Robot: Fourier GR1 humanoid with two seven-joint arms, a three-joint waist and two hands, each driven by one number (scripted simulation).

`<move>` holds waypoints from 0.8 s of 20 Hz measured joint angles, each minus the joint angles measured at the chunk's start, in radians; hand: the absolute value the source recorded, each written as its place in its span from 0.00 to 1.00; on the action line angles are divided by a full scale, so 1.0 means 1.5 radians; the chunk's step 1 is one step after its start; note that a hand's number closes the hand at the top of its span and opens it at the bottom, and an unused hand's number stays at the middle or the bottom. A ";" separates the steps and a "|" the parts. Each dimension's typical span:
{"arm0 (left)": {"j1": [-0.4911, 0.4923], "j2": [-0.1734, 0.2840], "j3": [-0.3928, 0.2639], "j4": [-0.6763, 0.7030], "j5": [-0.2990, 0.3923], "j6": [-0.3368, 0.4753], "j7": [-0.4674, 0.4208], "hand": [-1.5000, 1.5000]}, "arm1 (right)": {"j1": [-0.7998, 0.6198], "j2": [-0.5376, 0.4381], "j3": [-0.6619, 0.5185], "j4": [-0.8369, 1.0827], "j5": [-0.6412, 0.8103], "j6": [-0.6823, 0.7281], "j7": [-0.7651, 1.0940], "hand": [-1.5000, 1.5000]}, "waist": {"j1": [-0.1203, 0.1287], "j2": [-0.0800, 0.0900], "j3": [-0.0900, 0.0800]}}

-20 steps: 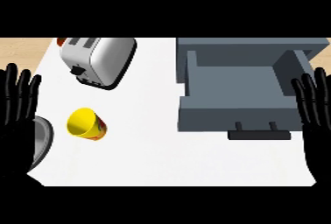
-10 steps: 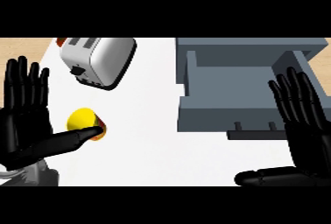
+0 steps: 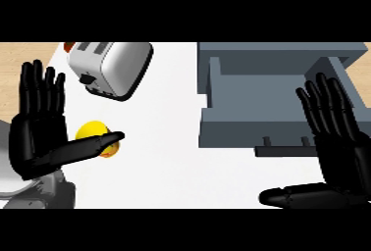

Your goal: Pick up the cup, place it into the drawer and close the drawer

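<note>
- left hand point(image 3: 39, 132) spread flat, thumb tip over the yellow cup point(image 3: 94, 133); nothing gripped.
- cup lies on the white counter point(image 3: 167, 147), below the toaster point(image 3: 112, 66); pick-up not done.
- drawer point(image 3: 279, 98) open, holding nothing; placing and closing remain.
- right hand point(image 3: 340, 147) open, fingers straight.

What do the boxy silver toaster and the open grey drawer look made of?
Boxy silver toaster: likely brushed or polished metal, going by its pale sheen and soft highlights. Open grey drawer: flat matte grey with no glare, so painted wood or plastic; the look leaves it open.
</note>
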 measured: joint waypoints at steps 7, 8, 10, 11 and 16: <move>0.004 0.011 0.005 0.020 0.008 0.011 -0.003 0.00 | -0.005 0.001 -0.008 -0.017 -0.004 0.001 0.017 0.00 | 0.000 0.000 0.000; 0.001 0.014 0.008 0.019 0.007 0.014 0.003 0.00 | 0.004 0.001 -0.009 -0.023 -0.004 0.003 0.012 0.00 | 0.000 0.000 0.000; 0.007 0.014 0.011 0.028 0.010 0.014 -0.004 0.00 | 0.002 0.004 -0.005 -0.022 0.003 0.001 0.011 0.00 | 0.000 0.000 0.000; 0.019 0.012 0.012 0.029 0.011 0.015 -0.010 0.00 | -0.002 0.000 -0.011 -0.027 -0.003 0.003 0.019 0.00 | 0.000 0.000 0.000; 0.059 0.000 -0.003 0.034 0.005 0.025 -0.019 0.00 | -0.030 -0.001 -0.023 0.011 -0.004 0.004 0.010 0.00 | 0.001 0.000 0.000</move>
